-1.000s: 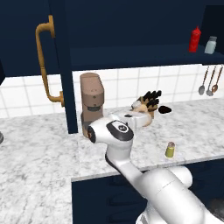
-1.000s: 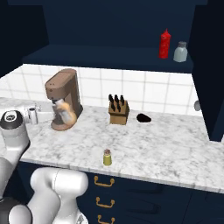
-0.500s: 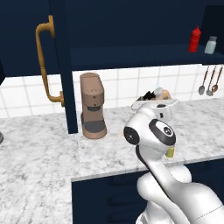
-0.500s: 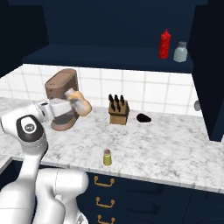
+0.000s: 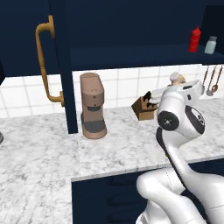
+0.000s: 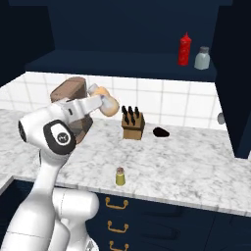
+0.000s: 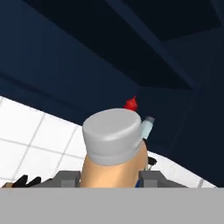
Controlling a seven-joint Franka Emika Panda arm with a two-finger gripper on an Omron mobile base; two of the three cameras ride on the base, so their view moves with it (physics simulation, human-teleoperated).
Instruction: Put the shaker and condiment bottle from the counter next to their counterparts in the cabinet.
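Gripper (image 7: pixel 112 179) pinching condiment bottle (image 7: pixel 114 151), raised above counter (image 6: pixel 186 169); shaker (image 6: pixel 120 177) upright near counter edge; red bottle (image 6: pixel 185 49) beside grey shaker (image 6: pixel 202 58) on cabinet shelf (image 6: pixel 122 66).

Open shelf room beside red squeeze bottle (image 6: pixel 185 49)

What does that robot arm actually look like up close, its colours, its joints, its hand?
The arm is glossy white with rounded, tube-like segments. Its joints carry dark round caps, each with a small pale mark in the middle. The gripper at the end is a blocky white-grey hand with two small dark fingers. No loose cables show anywhere along it.
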